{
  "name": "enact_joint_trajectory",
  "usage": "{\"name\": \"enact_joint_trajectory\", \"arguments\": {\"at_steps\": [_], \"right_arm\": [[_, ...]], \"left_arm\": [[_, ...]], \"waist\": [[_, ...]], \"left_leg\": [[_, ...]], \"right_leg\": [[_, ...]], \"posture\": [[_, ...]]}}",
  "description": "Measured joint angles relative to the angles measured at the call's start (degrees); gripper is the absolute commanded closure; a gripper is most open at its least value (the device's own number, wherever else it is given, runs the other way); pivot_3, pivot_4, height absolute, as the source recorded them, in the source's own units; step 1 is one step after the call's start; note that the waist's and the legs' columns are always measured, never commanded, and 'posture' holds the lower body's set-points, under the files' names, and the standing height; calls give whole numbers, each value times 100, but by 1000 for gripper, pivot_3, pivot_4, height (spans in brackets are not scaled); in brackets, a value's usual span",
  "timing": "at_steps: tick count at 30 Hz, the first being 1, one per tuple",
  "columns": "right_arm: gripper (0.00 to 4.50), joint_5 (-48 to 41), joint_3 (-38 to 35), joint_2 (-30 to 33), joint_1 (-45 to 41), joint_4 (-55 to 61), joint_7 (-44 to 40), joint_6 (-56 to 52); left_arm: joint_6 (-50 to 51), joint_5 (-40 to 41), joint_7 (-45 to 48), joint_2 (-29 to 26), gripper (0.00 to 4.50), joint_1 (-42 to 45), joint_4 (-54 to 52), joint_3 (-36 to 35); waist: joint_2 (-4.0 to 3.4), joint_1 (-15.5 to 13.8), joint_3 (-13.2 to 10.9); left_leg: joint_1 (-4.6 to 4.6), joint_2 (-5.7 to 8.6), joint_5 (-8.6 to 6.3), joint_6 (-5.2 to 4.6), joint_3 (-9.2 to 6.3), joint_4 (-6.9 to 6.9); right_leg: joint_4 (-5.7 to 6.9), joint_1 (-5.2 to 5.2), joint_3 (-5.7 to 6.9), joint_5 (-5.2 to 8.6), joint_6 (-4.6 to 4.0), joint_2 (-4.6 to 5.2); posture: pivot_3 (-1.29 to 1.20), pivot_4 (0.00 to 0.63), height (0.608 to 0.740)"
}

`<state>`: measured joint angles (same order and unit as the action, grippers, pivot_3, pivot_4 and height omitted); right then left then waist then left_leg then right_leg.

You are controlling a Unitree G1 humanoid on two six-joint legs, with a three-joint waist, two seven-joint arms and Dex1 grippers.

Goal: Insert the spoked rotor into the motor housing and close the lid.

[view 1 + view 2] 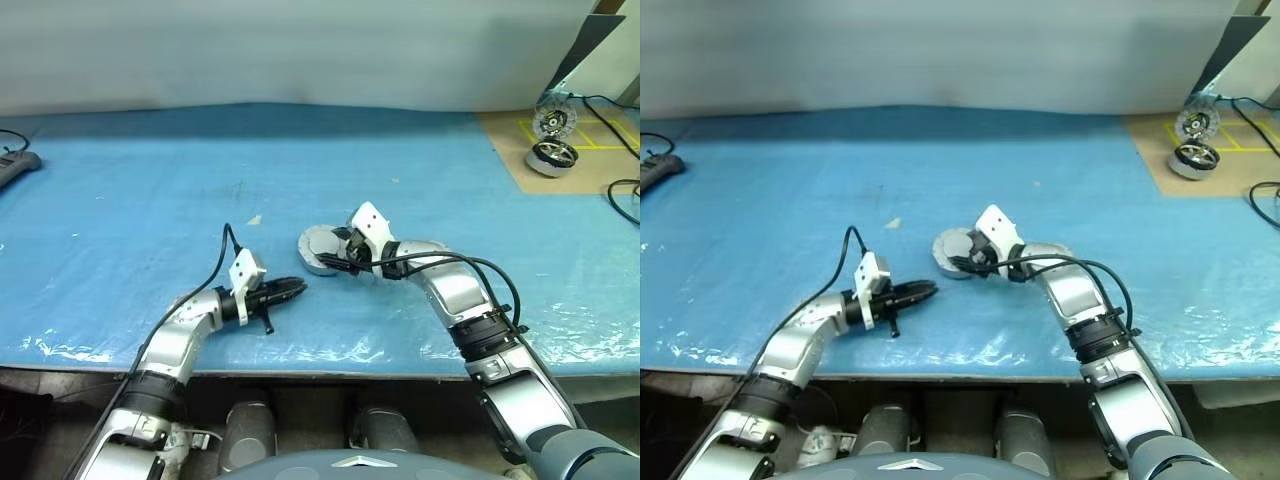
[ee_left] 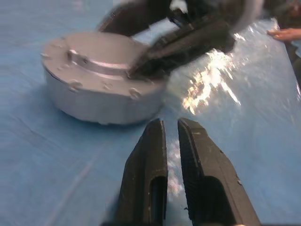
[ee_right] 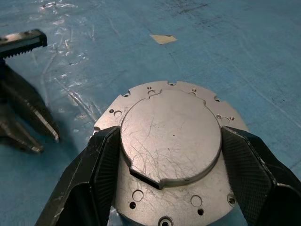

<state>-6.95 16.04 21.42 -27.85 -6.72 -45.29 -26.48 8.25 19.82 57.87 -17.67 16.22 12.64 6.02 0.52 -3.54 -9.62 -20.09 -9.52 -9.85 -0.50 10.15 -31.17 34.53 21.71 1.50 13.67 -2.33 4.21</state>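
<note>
At table centre the motor housing lies flat, lid down on it. My right pincer stands wide, fingers at its three and nine o'clock. My left pincer waits nearly closed, empty. Housing looks heavy, stiff, slippery metal; I would grip its rim.

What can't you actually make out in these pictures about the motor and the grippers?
- Spoked rotor: whether it sits inside the motor housing; the shut lid covers the inside.
- Right gripper: whether its fingers press the lid's raised face or merely flank it.
- Two small motor parts at the far right: too small to identify in the head views.
</note>
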Motion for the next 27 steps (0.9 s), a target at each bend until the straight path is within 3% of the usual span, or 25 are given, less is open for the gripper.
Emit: {"name": "enact_joint_trajectory", "arguments": {"at_steps": [8, 16, 27], "right_arm": [[1511, -309, 59, 449, 377, 776, -791, -272], [1511, -208, 139, 397, 330, 748, -659, -272], [1511, -206, 136, 401, 401, 746, -557, -215]], "left_arm": [[355, 432, 400, -307, 3962, 431, -36, -370], [96, 122, 563, -171, 3962, 438, -35, 104], [-186, -489, 381, -380, 3962, 314, -50, 354]], "waist": [[11, -28, 37], [13, -15, 38], [15, -38, 49]], "left_leg": [[-45, 0, -15, 12, 6, 46], [-25, -5, -16, 19, 5, 43], [-1, -3, -16, 20, 5, 47]], "right_leg": [[-28, 42, 9, 5, -56, -4], [-22, 31, 11, 27, -21, -3], [-21, 9, 7, 33, -13, -3]], "posture": [[0, 150, 740], [0, 150, 740], [0, 150, 740]]}}
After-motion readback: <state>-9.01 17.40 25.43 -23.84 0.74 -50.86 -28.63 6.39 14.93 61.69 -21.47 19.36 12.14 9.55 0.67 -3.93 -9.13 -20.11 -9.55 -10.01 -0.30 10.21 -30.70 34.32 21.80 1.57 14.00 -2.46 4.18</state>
